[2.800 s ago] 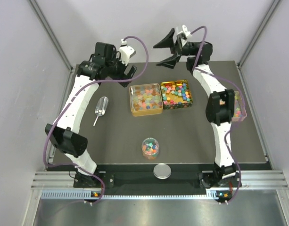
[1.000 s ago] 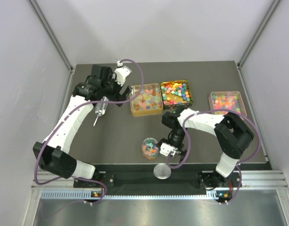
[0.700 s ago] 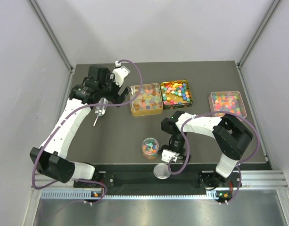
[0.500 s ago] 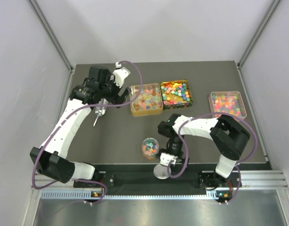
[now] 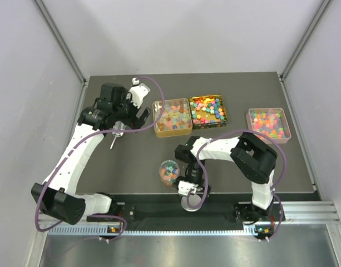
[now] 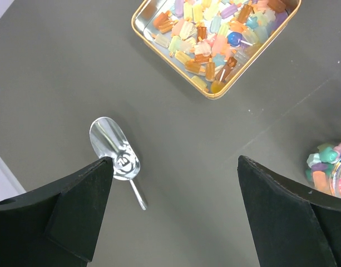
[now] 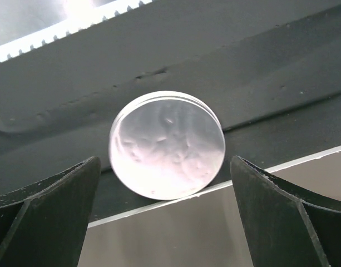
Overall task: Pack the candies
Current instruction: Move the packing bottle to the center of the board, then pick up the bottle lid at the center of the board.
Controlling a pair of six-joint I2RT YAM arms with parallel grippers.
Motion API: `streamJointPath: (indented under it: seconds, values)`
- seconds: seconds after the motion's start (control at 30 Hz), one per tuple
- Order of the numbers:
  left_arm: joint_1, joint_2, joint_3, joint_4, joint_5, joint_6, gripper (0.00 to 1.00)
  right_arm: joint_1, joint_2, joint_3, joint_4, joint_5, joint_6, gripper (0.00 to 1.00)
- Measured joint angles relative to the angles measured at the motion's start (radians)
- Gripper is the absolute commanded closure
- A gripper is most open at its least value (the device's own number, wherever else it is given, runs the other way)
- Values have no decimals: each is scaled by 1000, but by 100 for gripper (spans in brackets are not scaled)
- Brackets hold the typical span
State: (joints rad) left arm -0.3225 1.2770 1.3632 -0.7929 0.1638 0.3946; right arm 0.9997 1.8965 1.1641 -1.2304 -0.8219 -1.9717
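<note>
- Three trays hold the candies [image 5: 171, 117]: two gold tins [image 5: 172, 134] mid-table [image 5: 137, 161] and a pink tray [image 5: 249, 125] to the right. More fill a clear jar [image 5: 169, 171] nearer the arms.
- Spread wide, the left gripper [image 6: 174, 167] hangs above a metal scoop [image 6: 114, 149] (lying left of the tins).
- Equally spread, the right gripper [image 7: 164, 161] frames the silver lid [image 7: 166, 144] at the near edge.

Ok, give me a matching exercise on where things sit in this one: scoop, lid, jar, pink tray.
Things:
1 metal scoop
2 round silver lid
3 clear jar
4 pink tray

Places:
A far right
B left of the gold tin
C front-most, under the open right gripper
D centre, nearer the robot than the gold tin

Pairs: 1-B, 2-C, 3-D, 4-A
</note>
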Motion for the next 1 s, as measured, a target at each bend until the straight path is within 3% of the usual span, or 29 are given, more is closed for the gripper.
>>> streamJointPath:
  seconds: [0.9, 1.0]
  values:
    - [47, -20, -49, 0, 12, -8, 3, 25, 79, 7, 4, 39, 0, 0]
    - [52, -20, -49, 0, 18, -9, 3, 26, 79, 7, 7, 39, 0, 5]
